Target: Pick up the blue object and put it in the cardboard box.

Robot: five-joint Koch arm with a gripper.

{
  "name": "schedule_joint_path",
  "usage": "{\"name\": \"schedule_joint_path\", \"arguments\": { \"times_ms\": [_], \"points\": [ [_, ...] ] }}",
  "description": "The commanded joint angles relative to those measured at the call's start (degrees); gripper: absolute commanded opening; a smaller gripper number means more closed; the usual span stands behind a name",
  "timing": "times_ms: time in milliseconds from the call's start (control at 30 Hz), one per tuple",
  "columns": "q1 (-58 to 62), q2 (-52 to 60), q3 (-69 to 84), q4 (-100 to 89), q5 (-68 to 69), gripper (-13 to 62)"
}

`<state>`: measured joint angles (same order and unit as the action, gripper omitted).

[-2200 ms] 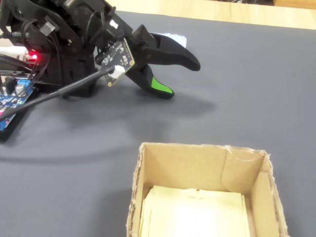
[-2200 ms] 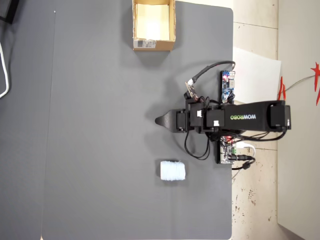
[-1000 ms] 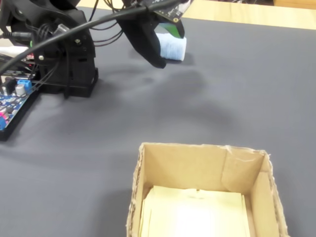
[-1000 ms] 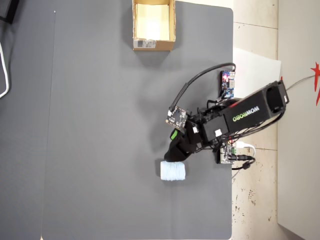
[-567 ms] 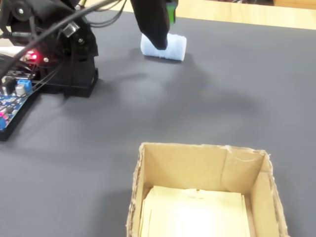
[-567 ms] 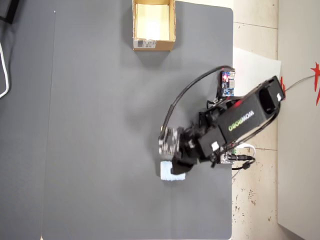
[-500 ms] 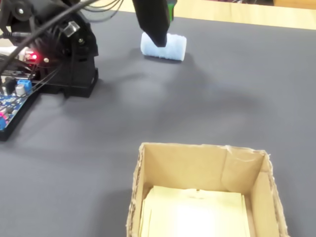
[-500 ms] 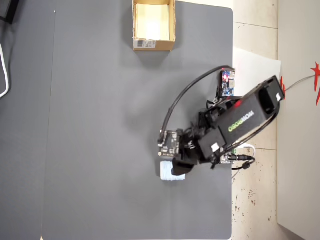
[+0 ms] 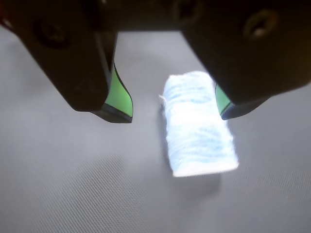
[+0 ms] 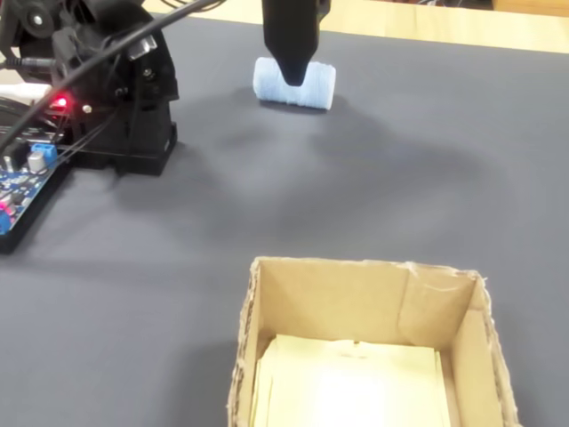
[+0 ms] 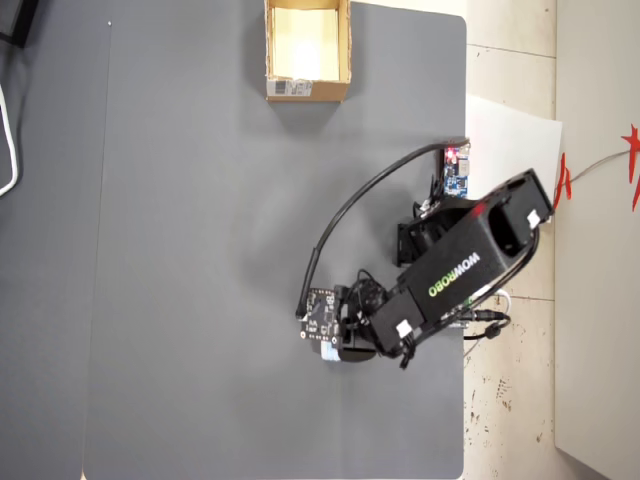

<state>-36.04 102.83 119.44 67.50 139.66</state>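
The blue object (image 9: 199, 128), a pale ribbed block, lies on the dark grey mat between my gripper's (image 9: 173, 115) green-padded jaws, closer to the right jaw. The jaws stand apart and open, a little above the mat. In the fixed view the gripper (image 10: 293, 76) comes down in front of the block's middle, and the block's ends (image 10: 319, 86) show on both sides. From overhead only a pale sliver of the block (image 11: 328, 351) shows under the gripper (image 11: 338, 350). The cardboard box (image 10: 356, 298) stands open at the near edge of the fixed view, far from the block (image 11: 306, 90).
The arm's black base (image 10: 124, 98) and a blue circuit board with a red light (image 10: 22, 173) sit at the left of the fixed view. In the overhead view the mat's right edge (image 11: 465, 300) runs under the arm.
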Motion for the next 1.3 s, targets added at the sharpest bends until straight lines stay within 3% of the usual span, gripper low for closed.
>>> {"name": "schedule_joint_path", "arguments": {
  "times_ms": [0, 267, 867, 967, 1200, 1267],
  "points": [
    [-1.32, -0.53, -3.16, 0.18, -2.29, 33.1],
    [-2.46, -3.08, -0.62, -3.87, -8.17, 33.1],
    [-5.19, -10.46, 12.57, -21.18, -7.82, 32.6],
    [-4.92, -10.72, 14.15, -25.22, -8.35, 25.7],
    [-2.64, -7.73, 17.14, -30.23, -11.78, 1.7],
    [-1.49, -6.5, 17.75, -31.64, -12.04, 0.4]
  ]
}}
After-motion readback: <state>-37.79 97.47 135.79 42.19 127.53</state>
